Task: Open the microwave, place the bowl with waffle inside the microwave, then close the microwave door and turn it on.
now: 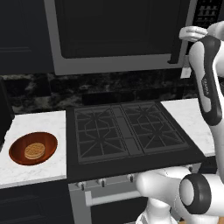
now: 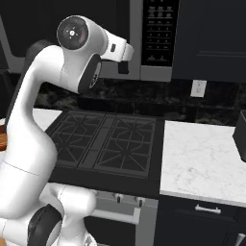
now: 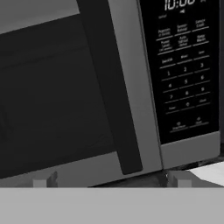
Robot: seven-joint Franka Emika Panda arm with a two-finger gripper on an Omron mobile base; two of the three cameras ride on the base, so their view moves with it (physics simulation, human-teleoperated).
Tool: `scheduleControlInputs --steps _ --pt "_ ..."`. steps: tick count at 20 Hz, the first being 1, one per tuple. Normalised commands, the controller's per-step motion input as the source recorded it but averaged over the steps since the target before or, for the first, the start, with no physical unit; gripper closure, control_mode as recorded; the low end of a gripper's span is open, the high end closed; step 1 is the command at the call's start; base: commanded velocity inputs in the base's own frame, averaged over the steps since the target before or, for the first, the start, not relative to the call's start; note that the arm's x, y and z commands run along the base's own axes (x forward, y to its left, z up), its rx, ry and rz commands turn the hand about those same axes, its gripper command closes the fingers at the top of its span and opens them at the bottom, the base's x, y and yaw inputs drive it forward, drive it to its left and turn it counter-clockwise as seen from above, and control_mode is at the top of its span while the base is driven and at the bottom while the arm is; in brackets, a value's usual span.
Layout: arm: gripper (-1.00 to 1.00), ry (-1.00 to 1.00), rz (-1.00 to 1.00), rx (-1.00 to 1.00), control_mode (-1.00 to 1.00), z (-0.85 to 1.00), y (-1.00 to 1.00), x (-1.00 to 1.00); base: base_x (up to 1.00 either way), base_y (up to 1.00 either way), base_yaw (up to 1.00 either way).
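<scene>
The microwave hangs above the stove with the microwave door closed. In the hand view its dark vertical handle runs straight ahead, with the black button panel to the right. My gripper is open and holds nothing. Its fingertips stand a short way in front of the door's lower edge, spread to either side of the handle. From the right base view the gripper sits by the door's right edge. The reddish-brown bowl with the waffle rests on the left counter, far from the gripper.
A black gas stove lies directly under the microwave. White marble counter extends to its right, with a dark object at the far edge. Another dark object stands left of the bowl. A wall outlet is on the backsplash.
</scene>
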Motion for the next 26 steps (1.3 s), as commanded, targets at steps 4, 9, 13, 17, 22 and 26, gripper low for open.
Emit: scheduleControlInputs --steps 4,9,13,17,22,26 --pt "-1.0 0.12 0.0 -0.05 -1.0 -0.15 0.0 0.36 0.0 0.0 0.0" --pt "-1.0 0.07 0.0 0.0 -1.0 -0.06 0.0 0.28 0.0 0.0 0.0" --pt "-1.0 0.0 0.0 0.0 -1.0 -0.1 0.0 0.31 0.0 0.0 0.0" --pt "-1.0 0.0 0.0 0.0 -1.0 -0.15 0.0 0.33 0.0 0.0 0.0" --pt "-1.0 0.0 0.0 0.0 -1.0 -0.06 0.0 0.27 0.0 0.0 0.0" --pt "-1.0 0.0 0.0 0.0 -1.0 -0.05 -0.03 0.3 0.0 0.0 0.0"
